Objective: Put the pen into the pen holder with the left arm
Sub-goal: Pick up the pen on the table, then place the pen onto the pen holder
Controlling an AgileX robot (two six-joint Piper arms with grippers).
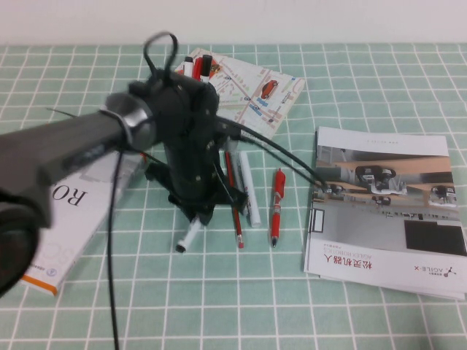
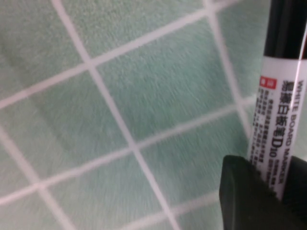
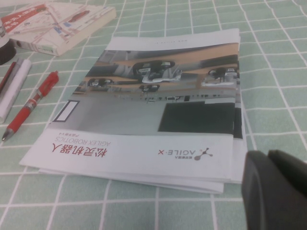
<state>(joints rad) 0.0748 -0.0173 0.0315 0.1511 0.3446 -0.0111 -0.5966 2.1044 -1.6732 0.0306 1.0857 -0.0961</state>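
High view: your left arm point(image 1: 87, 142) reaches in from the near left and bends down over the desk point(image 1: 350, 306), with the left claw point(image 1: 195, 219) low on the pen point(image 1: 188, 238). The pen is held tilted above the green cloth, black end toward you, upper barrel hidden under the claw. In the left wrist view one black finger point(image 2: 259, 196) presses against the printed barrel; the grip is closed. Right claw point(image 3: 276, 191): near the brochure point(image 3: 158, 110); shut on nothing. Beside the pen you count one red pencil point(image 1: 233, 200), one white marker point(image 1: 249, 188), one red gel pen point(image 1: 276, 206). Farthest, the pen holder point(image 1: 198, 71) is mostly hidden behind the arm.
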